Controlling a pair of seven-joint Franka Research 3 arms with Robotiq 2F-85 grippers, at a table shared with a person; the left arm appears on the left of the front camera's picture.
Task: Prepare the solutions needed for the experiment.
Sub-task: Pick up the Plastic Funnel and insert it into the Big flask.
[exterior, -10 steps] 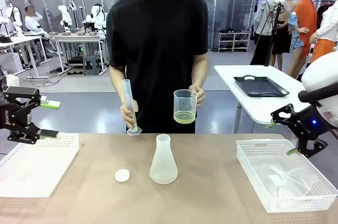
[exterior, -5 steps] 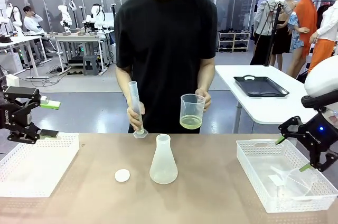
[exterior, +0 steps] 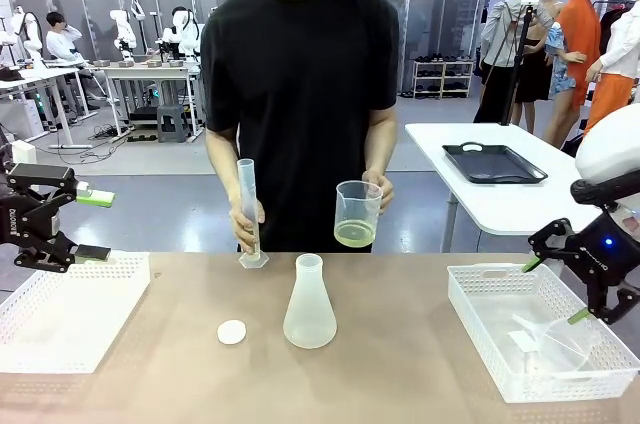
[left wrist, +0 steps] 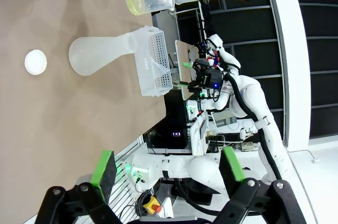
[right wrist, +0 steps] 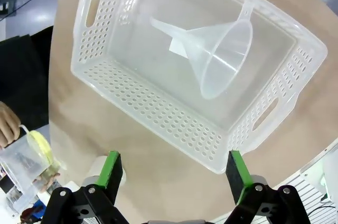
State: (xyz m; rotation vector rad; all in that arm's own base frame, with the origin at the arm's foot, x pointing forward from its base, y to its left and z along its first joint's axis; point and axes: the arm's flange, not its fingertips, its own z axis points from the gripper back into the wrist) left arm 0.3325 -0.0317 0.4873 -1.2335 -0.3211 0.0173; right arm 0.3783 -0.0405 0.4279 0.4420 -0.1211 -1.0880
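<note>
1. The left gripper [exterior: 95, 225] hangs at the left edge of the tabletop [exterior: 420, 369], above the far corner of the left basket [exterior: 60, 329]. Its fingers are spread wide with nothing between them.
2. The right gripper [exterior: 555, 290] hovers over the far right corner of the right basket [exterior: 560, 384], tilted down towards it. Its fingers are also apart and hold nothing.
3. In the right wrist view, a clear funnel [right wrist: 222, 57] lies on its side in that basket, with its spout pointing at the end wall on the left.
4. The person stands at the far edge with both hands up.
5. The person's left hand [exterior: 379, 187] holds a clear cup [exterior: 357, 206] in the air beyond the far edge.
6. The solution [exterior: 354, 235] is a shallow yellow-green layer in the bottom of that cup.
7. The person's right hand [exterior: 246, 223] grips a tall measuring tube [exterior: 245, 184], held upright with its foot at the far edge. I can't tell whether it rests on the wood.
8. An empty flask [exterior: 309, 304] stands upright mid-table, closer to the near edge than the tube and cup.
9. A white round cap [exterior: 231, 332] lies flat near the flask, on the side towards the left basket and not touching it.
</note>
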